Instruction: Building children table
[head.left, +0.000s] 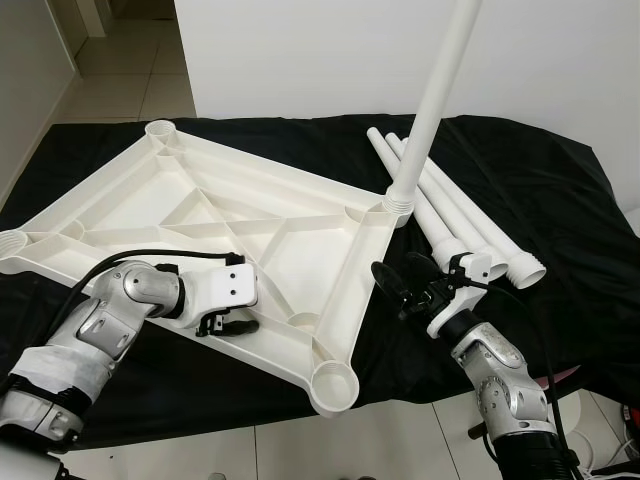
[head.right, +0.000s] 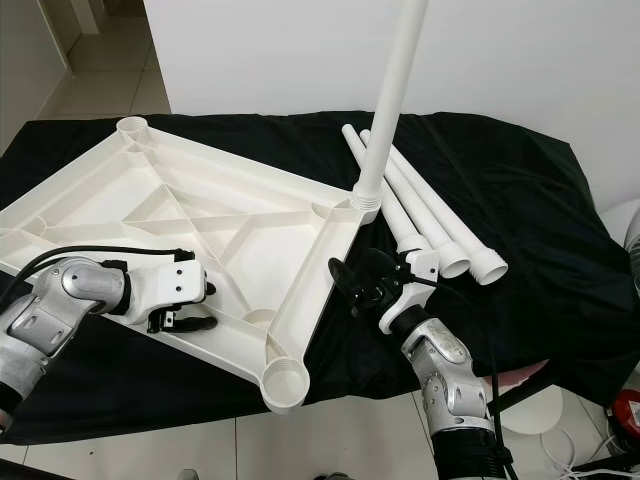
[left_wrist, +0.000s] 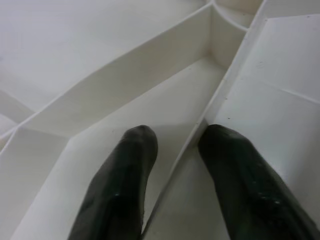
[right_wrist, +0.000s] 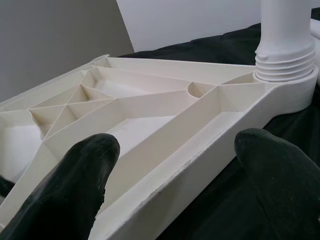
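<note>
Upside down, the white tabletop (head.left: 200, 215) is being carried by a black cloth (head.left: 560, 200), its ribbed underside facing up and one corner socket (head.left: 333, 384) hanging over the cloth's near edge. One leg (head.left: 432, 100) is standing upright, screwed into the socket at the tabletop's far right corner, with its thread still partly showing above the socket in the right wrist view. Three loose legs (head.left: 455, 215) are lying side by side on the cloth just to the right of that corner, their threaded ends toward the near edge.

The left gripper (head.left: 228, 325) is being held at the tabletop's near edge, its two fingers (left_wrist: 120, 190) set either side of a thin rib of the underside, parted and not pressed against it. The right gripper (head.left: 405, 285) is being held spread wide beside the tabletop's right edge, near the upright leg, with nothing grasped; its fingers (right_wrist: 70, 190) are seen framing that edge.

No writing or brand can be read on any part.
</note>
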